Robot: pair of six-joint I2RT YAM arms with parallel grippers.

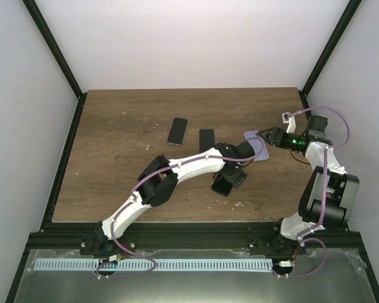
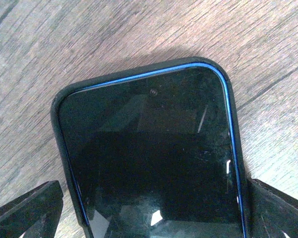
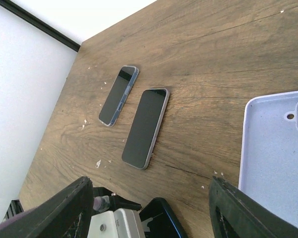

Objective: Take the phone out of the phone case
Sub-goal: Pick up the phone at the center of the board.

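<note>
**A:** The phone [image 2: 149, 158]: where is it found?

**B:** It is seen lying screen up on the table [image 1: 114, 183], right of the middle and toward the near edge. It is seated in the black phone case [image 2: 239, 158], whose rim is wrapped round the phone's blue edge.

**A:** What is stretched over the table?

**B:** The left arm [image 1: 177, 167] is extended from the near left corner to that spot. The right arm [image 1: 322, 183] is folded up by the right edge.

**A:** And the other things?

**B:** A lilac case [image 3: 273, 158] is laid flat in the right half, about midway between the far and near edges, with its camera cut-outs shown. Two more phones are laid screen up near the middle of the table, with a gap between them. A silver-edged phone [image 3: 145, 128] is placed nearer the lilac case, and a blue-rimmed phone [image 3: 118, 95] is placed toward the left edge.

**A:** How are the grippers held?

**B:** The left gripper [image 2: 154, 203] is held over the cased phone with its jaws spread wide. Its fingers [image 2: 30, 213] are set on either side of the case. A gap is seen at one side, while contact at the other cannot be told. The right gripper [image 1: 267, 137] is held well above the table, with its jaws parted and nothing pinched between them.
</note>
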